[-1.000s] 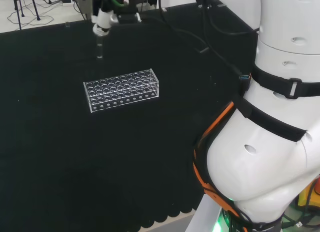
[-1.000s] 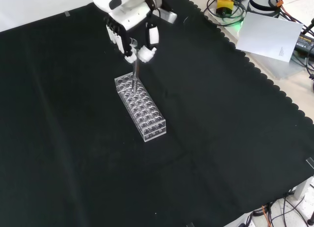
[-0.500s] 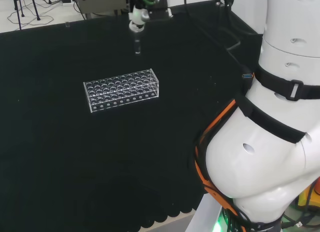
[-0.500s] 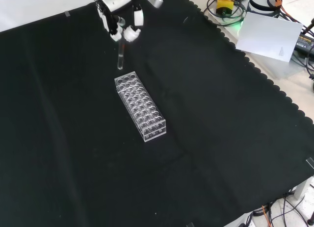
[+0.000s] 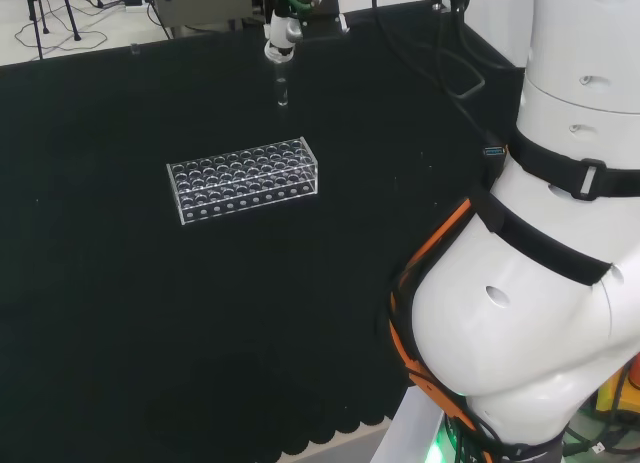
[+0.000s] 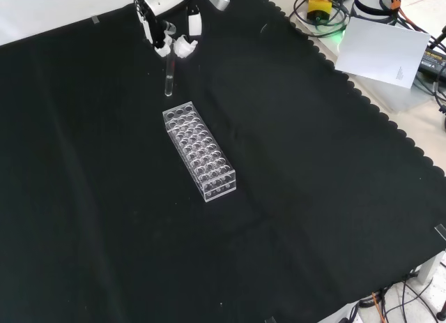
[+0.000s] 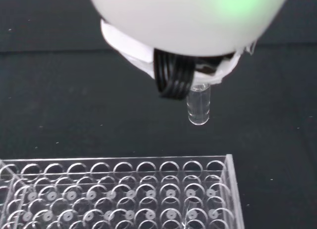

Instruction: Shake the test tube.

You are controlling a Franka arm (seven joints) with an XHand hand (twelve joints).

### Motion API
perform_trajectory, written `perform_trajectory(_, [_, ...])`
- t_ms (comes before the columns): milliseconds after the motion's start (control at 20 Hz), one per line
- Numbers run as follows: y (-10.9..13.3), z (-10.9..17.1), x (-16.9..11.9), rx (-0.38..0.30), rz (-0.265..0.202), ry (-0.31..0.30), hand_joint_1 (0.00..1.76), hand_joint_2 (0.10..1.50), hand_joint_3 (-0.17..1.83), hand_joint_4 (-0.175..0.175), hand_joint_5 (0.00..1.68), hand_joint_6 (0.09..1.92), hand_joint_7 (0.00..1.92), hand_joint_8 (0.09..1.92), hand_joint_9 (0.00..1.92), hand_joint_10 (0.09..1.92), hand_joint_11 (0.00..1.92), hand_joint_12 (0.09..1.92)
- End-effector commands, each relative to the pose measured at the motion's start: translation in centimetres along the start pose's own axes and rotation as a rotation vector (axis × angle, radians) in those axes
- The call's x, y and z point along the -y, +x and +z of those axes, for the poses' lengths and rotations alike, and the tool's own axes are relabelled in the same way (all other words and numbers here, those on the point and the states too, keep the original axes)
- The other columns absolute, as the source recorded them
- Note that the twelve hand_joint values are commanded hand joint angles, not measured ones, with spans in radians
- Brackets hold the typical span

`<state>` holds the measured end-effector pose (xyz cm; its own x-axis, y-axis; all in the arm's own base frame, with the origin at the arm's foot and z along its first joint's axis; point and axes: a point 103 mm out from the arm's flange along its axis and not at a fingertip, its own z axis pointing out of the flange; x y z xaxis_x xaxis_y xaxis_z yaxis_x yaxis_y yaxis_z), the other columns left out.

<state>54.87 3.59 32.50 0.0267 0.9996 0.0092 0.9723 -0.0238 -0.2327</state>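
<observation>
A: Hand (image 6: 169, 31) at the far edge of the cloth (image 6: 293, 197) in the front view, fingers curled round the top of the tube (image 6: 168, 79). Pinch closed on it, nothing else held.

B: Tube orientation?

A: Long axis close to vertical. Rounded closed end points down, open end hidden up inside the fingers. In the head view the tube (image 5: 282, 87) hangs straight below the hand (image 5: 281, 38). The wrist view agrees: rounded tip of the tube (image 7: 198, 108) sticks out below the black-ribbed finger (image 7: 172, 79).

B: Contents?

A: Cannot tell. Clear glass, nothing plainly visible inside.

B: Position relative to the rack?

A: Held in the air, clear of the rack (image 6: 199, 152). In the front view the tube's tip sits just above the rack's far short end, with a gap between. In the head view the tube is beyond the rack (image 5: 244, 178), nearer its right end. In the wrist view the rack (image 7: 124, 194) lies below the tip, apart from it.

B: Rack status?

A: Clear plastic, rows of round holes, lying flat on the cloth. No tubes plainly seen standing in it.

B: Obstructions?

A: Cloth around the rack is bare. The arm's white links (image 5: 550, 243) stand at the right of the head view, well apart from the tube. Off the cloth in the front view: white sheet (image 6: 387, 51) and cables (image 6: 324, 12) at upper right.
</observation>
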Motion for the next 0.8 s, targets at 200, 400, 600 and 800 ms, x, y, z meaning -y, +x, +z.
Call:
perform_trajectory(200, [5.8,0.4,0.1,-0.055,-0.130,0.006,1.35,0.41,0.95,-0.175,1.51,0.32,1.58,0.28,1.65,0.71,1.41,1.01])
perform_trajectory(400, [7.8,0.6,0.1,-0.078,-0.170,0.006,1.35,0.41,0.95,-0.175,1.52,0.32,1.59,0.28,1.65,0.71,1.41,1.01])
perform_trajectory(600, [8.8,0.9,0.1,-0.077,-0.198,0.012,1.35,0.41,0.95,-0.175,1.52,0.32,1.59,0.28,1.65,0.71,1.41,1.01])
perform_trajectory(800, [9.0,1.2,0.1,-0.091,-0.203,0.020,1.35,0.41,0.95,-0.175,1.52,0.32,1.59,0.28,1.65,0.71,1.41,1.01])
